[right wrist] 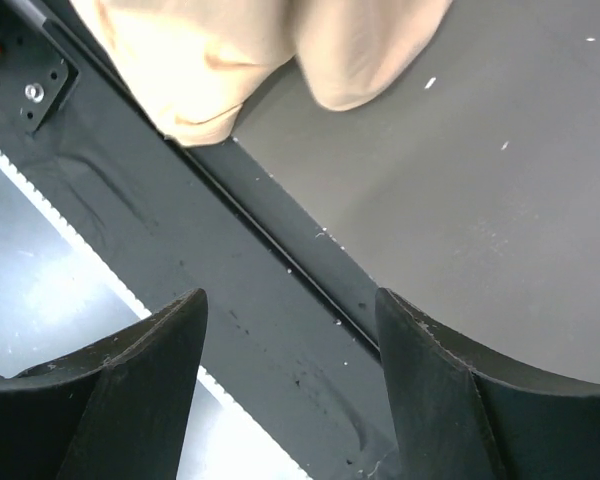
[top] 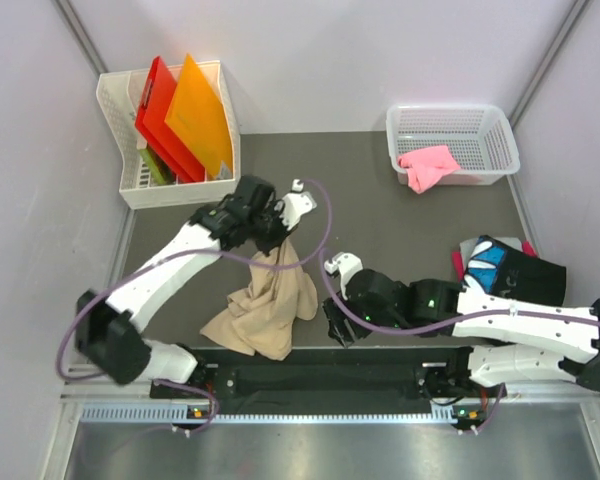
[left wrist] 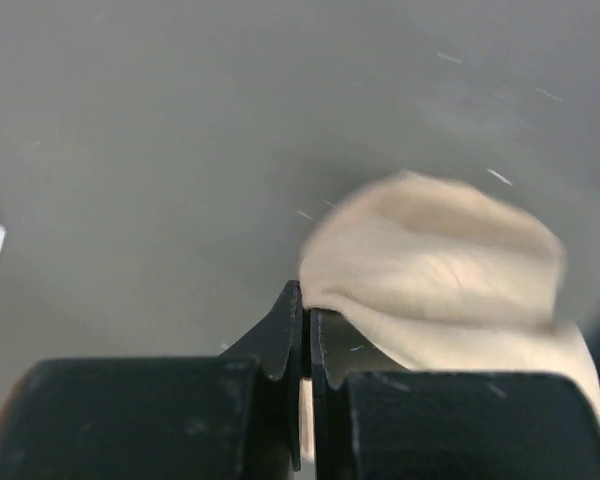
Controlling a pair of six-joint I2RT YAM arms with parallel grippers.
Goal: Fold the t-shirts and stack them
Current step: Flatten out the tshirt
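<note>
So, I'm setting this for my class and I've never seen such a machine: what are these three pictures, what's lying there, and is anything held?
Two robot arms stand side by side at a table. One picture looks down from above; the other two come from a camera on each wrist. The left tool is shut on a fold of the tan t-shirt, the rest crumpled on the table. The right tool is open, holding nothing. A black t-shirt lies at the right; a pink t-shirt lies in a white basket.
</note>
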